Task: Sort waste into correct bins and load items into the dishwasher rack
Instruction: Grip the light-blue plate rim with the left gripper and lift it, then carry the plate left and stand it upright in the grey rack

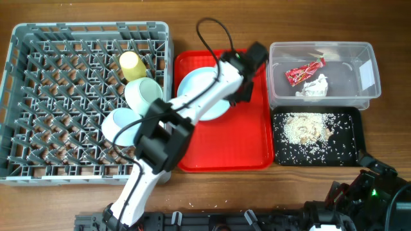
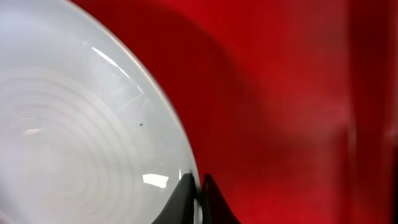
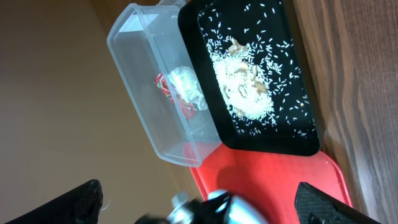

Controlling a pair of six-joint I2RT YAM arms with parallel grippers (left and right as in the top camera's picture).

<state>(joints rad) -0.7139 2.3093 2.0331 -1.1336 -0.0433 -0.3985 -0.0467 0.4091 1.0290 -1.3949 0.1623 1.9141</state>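
Observation:
The pale blue plate (image 1: 196, 90) is being lifted off the red tray (image 1: 247, 138). My left gripper (image 1: 237, 95) is at the plate's right edge. In the left wrist view its fingers (image 2: 200, 198) are shut on the plate's rim (image 2: 81, 124). The yellow cup (image 1: 131, 63) and the mint green bowl (image 1: 143, 94) sit in the grey dishwasher rack (image 1: 38, 96). The red wrapper (image 1: 303, 71) and the white napkin (image 1: 314, 86) lie in the clear tub (image 1: 366, 51). Rice scraps (image 1: 305, 128) lie in the black tray (image 1: 353, 138). My right gripper (image 3: 205, 196) is open and empty at the front right. The fork and spoon are out of view.
A pale round dish (image 1: 117, 125) sits in the rack by the left arm's elbow. The left arm stretches from the front edge across the rack's corner and the red tray. The tub and black tray stand side by side right of the red tray.

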